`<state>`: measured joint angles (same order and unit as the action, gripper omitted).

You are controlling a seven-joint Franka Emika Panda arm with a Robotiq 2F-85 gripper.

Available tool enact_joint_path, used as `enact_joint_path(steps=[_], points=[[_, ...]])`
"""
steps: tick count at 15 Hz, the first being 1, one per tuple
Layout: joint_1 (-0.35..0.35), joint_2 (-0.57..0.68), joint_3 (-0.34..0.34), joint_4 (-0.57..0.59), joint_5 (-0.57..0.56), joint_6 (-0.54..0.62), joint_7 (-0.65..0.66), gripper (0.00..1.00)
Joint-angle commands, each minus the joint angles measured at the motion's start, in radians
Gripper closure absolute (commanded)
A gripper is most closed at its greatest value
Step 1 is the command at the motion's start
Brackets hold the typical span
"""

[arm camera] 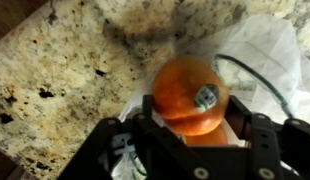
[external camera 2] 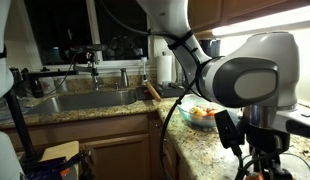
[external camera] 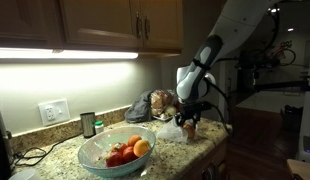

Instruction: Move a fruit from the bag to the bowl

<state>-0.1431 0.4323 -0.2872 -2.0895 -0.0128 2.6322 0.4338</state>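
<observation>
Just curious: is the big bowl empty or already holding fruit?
Not empty: the bowl holds several orange and red fruits, seen in an exterior view.

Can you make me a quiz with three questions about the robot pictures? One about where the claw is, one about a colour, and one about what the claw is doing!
1. Where is the claw?
A) high up by the ceiling
B) down on the floor
C) down at the clear bag

2. What colour is the fruit in the claw?
A) orange
B) green
C) purple

3. What is the claw doing?
A) hanging wide open and empty
B) shut on the fruit
C) holding a spoon

Answers:
1 C, an exterior view shows it right at the bag.
2 A, the wrist view shows orange skin with a sticker.
3 B, it squeezes the fruit from both sides.
</observation>
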Motion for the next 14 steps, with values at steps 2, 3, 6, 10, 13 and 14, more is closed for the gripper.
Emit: enact_joint_path(steps=[2, 3, 6, 10, 13, 14], points=[[0.000, 0.000, -0.004, -0.001, 0.015, 0.018, -0.013, 0.53], [0.001, -0.002, -0.006, -0.001, 0.013, 0.017, -0.011, 0.53], [0.003, -0.026, -0.006, -0.010, 0.014, 0.014, -0.013, 0.53], [0.011, -0.064, -0.009, -0.017, 0.008, 0.018, -0.007, 0.53], [0.014, -0.089, -0.008, -0.018, 0.007, 0.015, -0.006, 0.53], [0.013, -0.099, -0.005, -0.018, 0.010, 0.005, -0.009, 0.53]])
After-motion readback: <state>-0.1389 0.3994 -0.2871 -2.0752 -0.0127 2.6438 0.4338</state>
